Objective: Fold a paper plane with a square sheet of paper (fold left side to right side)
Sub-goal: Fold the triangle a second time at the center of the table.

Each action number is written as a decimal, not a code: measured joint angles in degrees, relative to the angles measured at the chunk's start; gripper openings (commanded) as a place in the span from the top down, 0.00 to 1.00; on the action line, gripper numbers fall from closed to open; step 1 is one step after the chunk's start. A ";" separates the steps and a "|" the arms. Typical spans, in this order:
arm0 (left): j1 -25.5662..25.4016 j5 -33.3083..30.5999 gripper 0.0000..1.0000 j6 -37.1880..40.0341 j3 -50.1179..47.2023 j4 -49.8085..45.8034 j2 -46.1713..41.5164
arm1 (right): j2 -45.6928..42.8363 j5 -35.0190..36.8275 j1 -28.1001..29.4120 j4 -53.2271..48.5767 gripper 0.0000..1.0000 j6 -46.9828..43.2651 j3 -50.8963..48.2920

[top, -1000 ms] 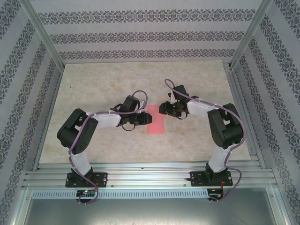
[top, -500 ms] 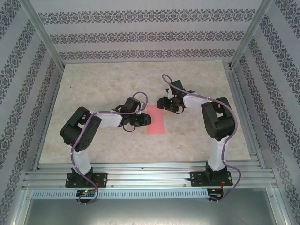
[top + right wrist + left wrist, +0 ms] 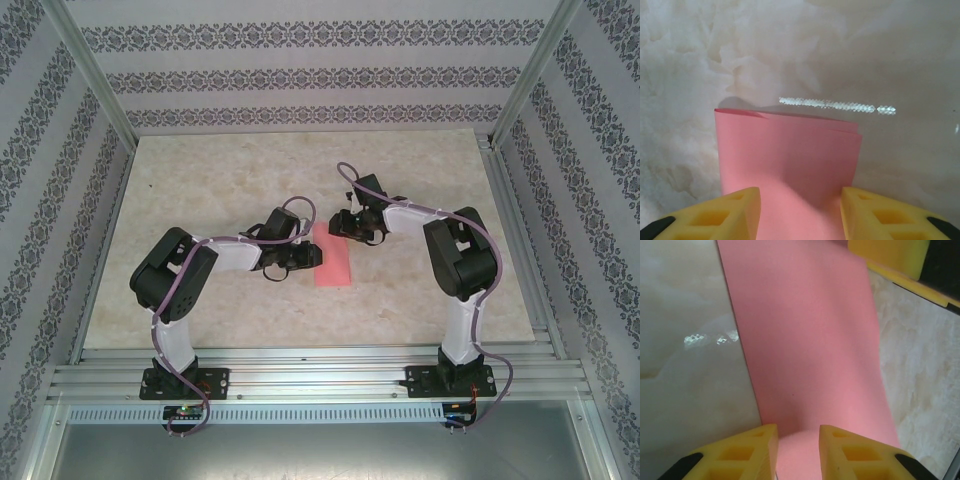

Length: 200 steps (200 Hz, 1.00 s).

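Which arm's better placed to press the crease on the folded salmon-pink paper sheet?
Left, likely. The left gripper sits at the long left edge of the folded salmon-pink paper sheet, where the fold probably runs; the right gripper is at its far short end.

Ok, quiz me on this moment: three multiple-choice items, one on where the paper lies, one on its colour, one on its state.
1. Where does the sheet of paper lie?
A) on the table between the two tools
B) off to the far left
C) held up in the air

2. What colour is it?
A) white
B) salmon pink
C) blue

3. What state is it in?
A) flat single square
B) crumpled ball
C) folded over, layers stacked

Answers:
1 A: the top view shows the left tool and right tool flanking it.
2 B: it is pink in every view.
3 C: the right wrist view shows two layered edges at its far end.
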 measured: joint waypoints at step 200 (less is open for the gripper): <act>0.02 0.20 0.71 -0.04 0.42 -0.17 0.39 | -8.13 -0.22 -0.24 -5.38 0.43 2.08 -6.71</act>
